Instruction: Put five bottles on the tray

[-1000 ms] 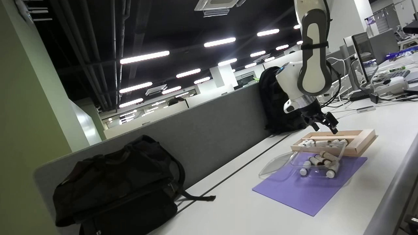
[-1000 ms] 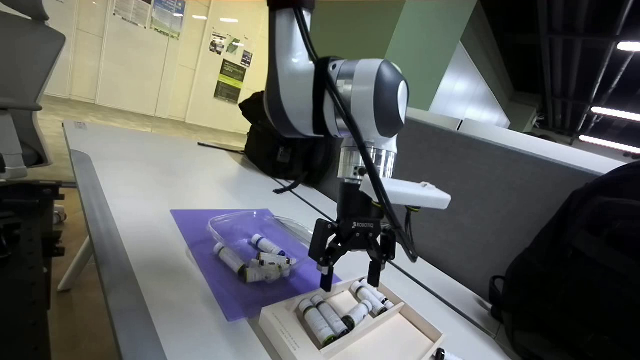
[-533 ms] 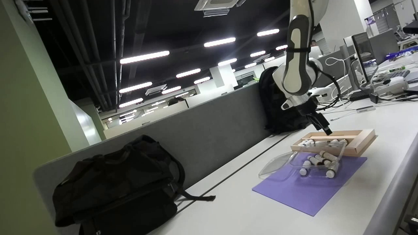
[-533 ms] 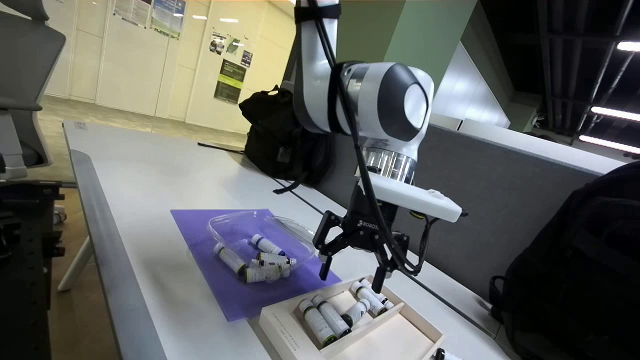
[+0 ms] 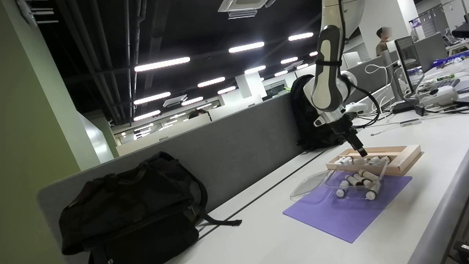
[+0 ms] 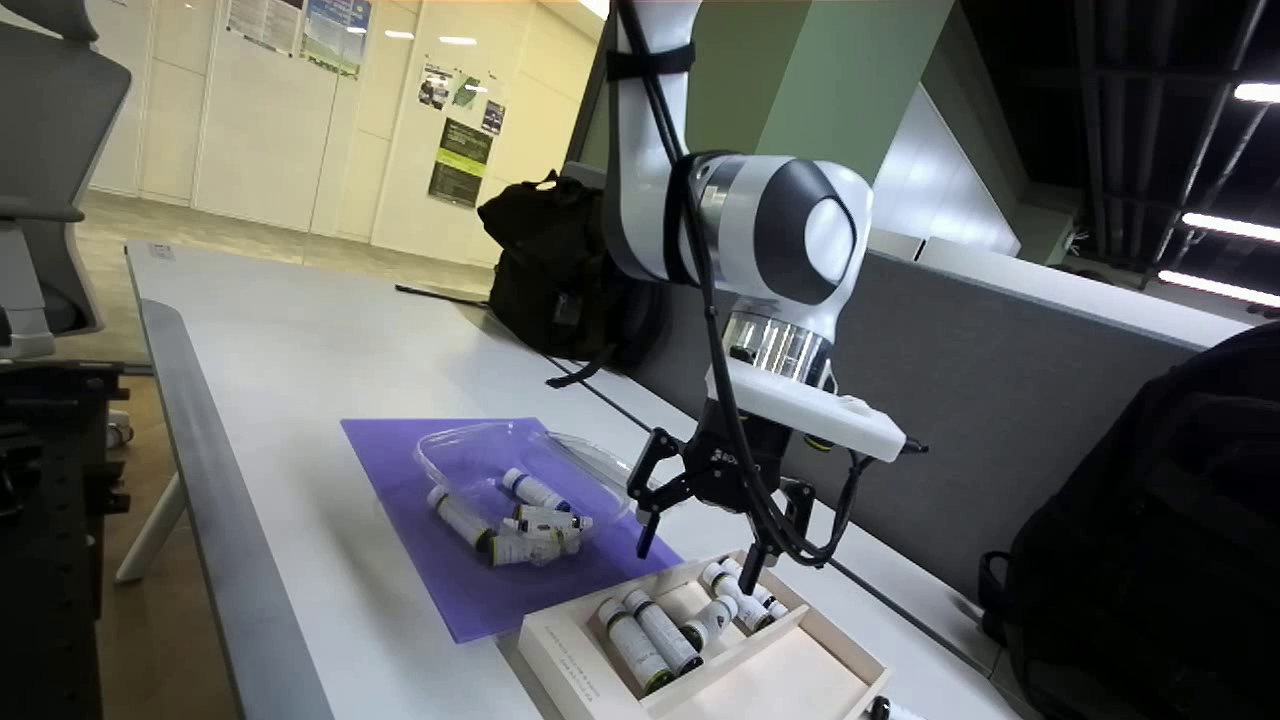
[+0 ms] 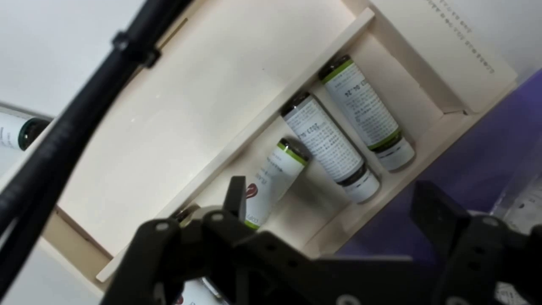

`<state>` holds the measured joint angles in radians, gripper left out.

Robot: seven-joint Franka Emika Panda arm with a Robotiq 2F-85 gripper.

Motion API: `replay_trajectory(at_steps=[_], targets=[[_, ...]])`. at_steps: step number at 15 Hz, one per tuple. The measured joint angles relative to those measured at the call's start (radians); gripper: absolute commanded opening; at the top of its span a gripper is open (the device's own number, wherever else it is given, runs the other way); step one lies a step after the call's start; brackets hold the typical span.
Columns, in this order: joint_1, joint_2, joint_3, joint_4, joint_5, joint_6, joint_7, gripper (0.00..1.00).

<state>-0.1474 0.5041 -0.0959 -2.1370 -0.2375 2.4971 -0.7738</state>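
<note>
In an exterior view the gaze runs, tilted, along the white tabletop (image 5: 274,234), past the flat purple mat (image 5: 351,214) to the shallow rectangular light-wood tray (image 5: 405,158). In an exterior view it faces roughly back toward cream wall panels (image 6: 280,150), tilted, nearer the tray. The wrist view looks down from close above; all share tray and mat.

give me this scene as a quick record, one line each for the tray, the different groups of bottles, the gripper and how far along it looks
tray: light wood, divided, beside the purple mat
tray bottles: five, lying in the narrower compartment
container bottles: several, in the clear container on the purple mat; overlapping, exact count unclear
loose bottle: outside the tray, cut off by the picture edge
gripper: open, above the tray, holding nothing
progress: five on the tray, but probably not complete
</note>
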Motion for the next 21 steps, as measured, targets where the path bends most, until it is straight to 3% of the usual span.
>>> replay_trajectory(at_steps=[6,15,16,17,19,21], targets=[[-0.009,0.011,0.002,0.002,0.002,0.019,0.002,1.00],[-0.053,0.080,0.018,0.003,0.007,0.209,0.013,1.00],[-0.053,0.086,0.019,0.003,0.007,0.224,0.015,0.96],[-0.053,0.092,0.020,0.003,0.007,0.237,0.017,0.75],[-0.054,0.100,0.021,0.003,0.007,0.250,0.022,0.71],[-0.054,0.106,0.021,0.003,0.007,0.259,0.026,0.55]])
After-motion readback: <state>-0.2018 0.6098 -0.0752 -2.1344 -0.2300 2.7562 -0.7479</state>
